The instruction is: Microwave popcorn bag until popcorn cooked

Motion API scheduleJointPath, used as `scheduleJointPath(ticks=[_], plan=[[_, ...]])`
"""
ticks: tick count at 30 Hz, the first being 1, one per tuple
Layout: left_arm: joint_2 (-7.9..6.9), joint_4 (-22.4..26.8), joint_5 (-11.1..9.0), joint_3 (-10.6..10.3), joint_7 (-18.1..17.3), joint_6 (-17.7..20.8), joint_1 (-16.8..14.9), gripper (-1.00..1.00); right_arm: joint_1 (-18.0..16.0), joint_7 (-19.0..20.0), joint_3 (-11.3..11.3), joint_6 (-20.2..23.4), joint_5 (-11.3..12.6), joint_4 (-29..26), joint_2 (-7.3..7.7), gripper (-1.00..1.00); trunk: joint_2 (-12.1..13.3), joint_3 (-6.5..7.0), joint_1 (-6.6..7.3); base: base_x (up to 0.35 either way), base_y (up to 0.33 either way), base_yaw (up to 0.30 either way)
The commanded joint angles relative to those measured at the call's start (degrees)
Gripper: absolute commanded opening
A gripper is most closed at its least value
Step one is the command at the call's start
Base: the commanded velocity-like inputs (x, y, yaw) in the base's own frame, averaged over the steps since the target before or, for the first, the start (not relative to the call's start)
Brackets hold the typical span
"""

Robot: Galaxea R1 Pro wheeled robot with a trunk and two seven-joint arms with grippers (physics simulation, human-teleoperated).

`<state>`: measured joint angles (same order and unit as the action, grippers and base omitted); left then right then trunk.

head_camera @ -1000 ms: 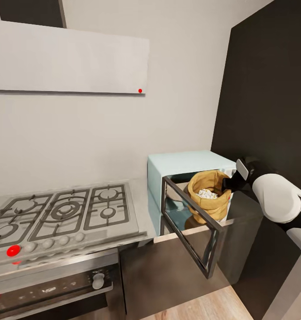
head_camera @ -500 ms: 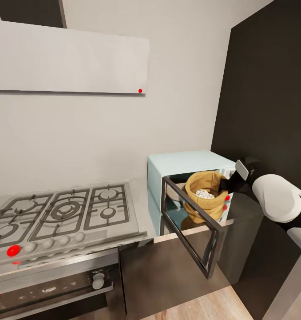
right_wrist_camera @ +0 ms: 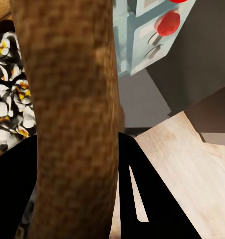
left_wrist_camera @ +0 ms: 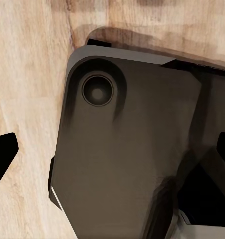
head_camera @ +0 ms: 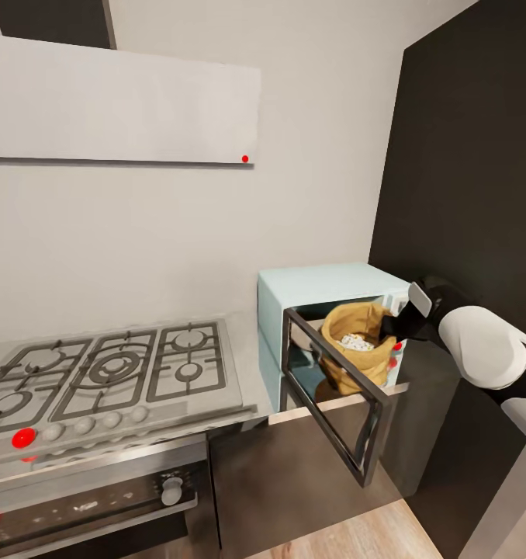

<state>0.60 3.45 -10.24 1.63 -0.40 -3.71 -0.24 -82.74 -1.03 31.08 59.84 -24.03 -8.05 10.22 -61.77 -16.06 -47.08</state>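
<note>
The squat tan-orange burlap popcorn bag (head_camera: 358,345) hangs at the mouth of the pale mint-blue box microwave (head_camera: 309,286), carried upright so that the heap of whitish popcorn (head_camera: 356,341) stays inside its rolled rim. The right pincer (head_camera: 392,330) is closed on the right side of that rim; in the right wrist view the burlap wall (right_wrist_camera: 72,119) runs between the black fingers (right_wrist_camera: 137,189), one inside the sack by the kernels (right_wrist_camera: 5,107) and one outside. The dark glass door in its grey frame (head_camera: 337,388) stands swung out toward the near left, leaving the cavity open for the bag.

Whether the bag's base already rests on the microwave floor is hard to tell (the door frame crosses in front of it). The microwave's red knobs (right_wrist_camera: 167,22) are in view just right of the bag. The left pincer (left_wrist_camera: 112,149) hangs over wooden flooring (left_wrist_camera: 28,74) and a dark robot part, its fingertips at opposite edges, spread with nothing between them.
</note>
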Motion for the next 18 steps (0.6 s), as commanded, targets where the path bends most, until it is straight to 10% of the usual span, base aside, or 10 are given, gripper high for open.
scheduleJointPath(ticks=[1,18], plan=[[0.01,0.0,-0.3,0.1,0.0,-0.2,0.0,1.0,-0.1,-0.1,0.6,0.2,-0.2,0.0,-0.02,-1.0,0.0,-0.07,0.0,0.0,0.0,0.0],[-0.04,0.0,-0.3,0.1,-0.2,-0.2,0.0,1.0,-0.1,2.5,0.9,0.2,-0.1,-0.8,-0.11,-1.0,0.0,-0.07,0.0,0.095,0.0,0.0]])
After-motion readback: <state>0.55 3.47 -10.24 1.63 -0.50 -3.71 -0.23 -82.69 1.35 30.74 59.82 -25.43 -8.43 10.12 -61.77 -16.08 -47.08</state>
